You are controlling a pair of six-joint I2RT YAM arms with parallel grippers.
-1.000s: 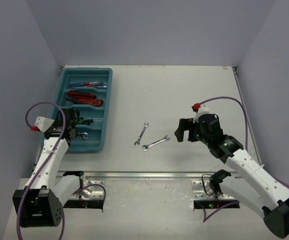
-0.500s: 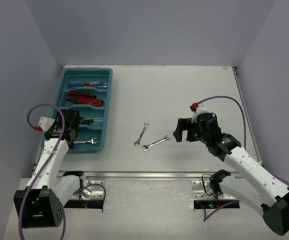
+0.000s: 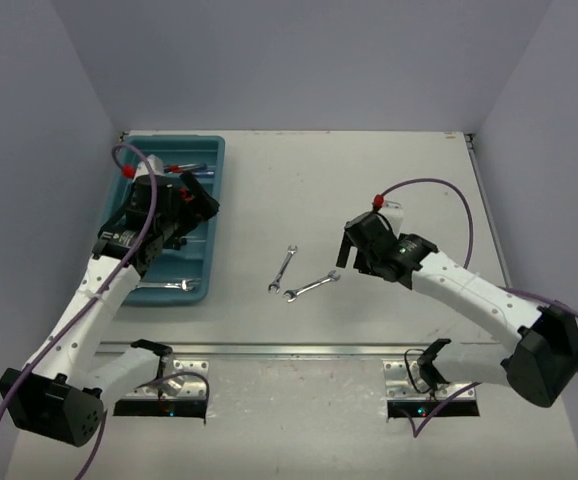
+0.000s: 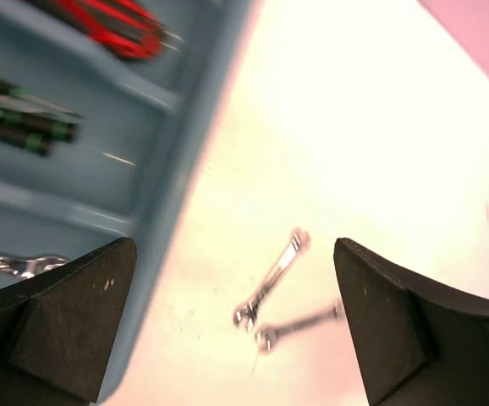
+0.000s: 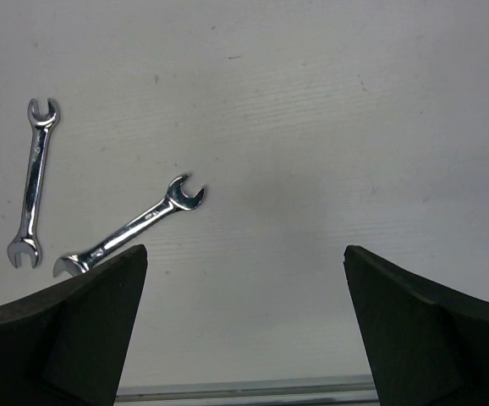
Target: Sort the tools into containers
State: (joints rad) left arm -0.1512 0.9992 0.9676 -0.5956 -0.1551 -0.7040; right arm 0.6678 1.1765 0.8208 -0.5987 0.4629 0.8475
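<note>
Wrenches (image 3: 283, 268) lie loose on the white counter (image 3: 389, 170) while both arms hang empty over the sorting job. The right tool (image 5: 244, 254) stands with its jaws spread wide and nothing between them. Just ahead of the finger (image 5: 58, 338) at the left of its wrist view rests an angled open-end wrench (image 5: 130, 228). A little farther off to the same side lies a second, straighter wrench (image 5: 31, 182), and the two are close together but not touching. The left tool (image 4: 234, 245), likewise gaping and holding nothing, hovers over the right-hand side of the teal tray (image 4: 185, 169), in a blurred wrist view. Below that tool and to its left, a third wrench (image 4: 16, 264) lies in the compartment nearest the arm's base. Black-and-green screwdrivers (image 4: 24, 131) fill the next compartment out, with red-handled pliers (image 4: 113, 21) in the one beyond. Past the tray wall, ahead of the left tool, the two loose wrenches show on the bare counter.
</note>
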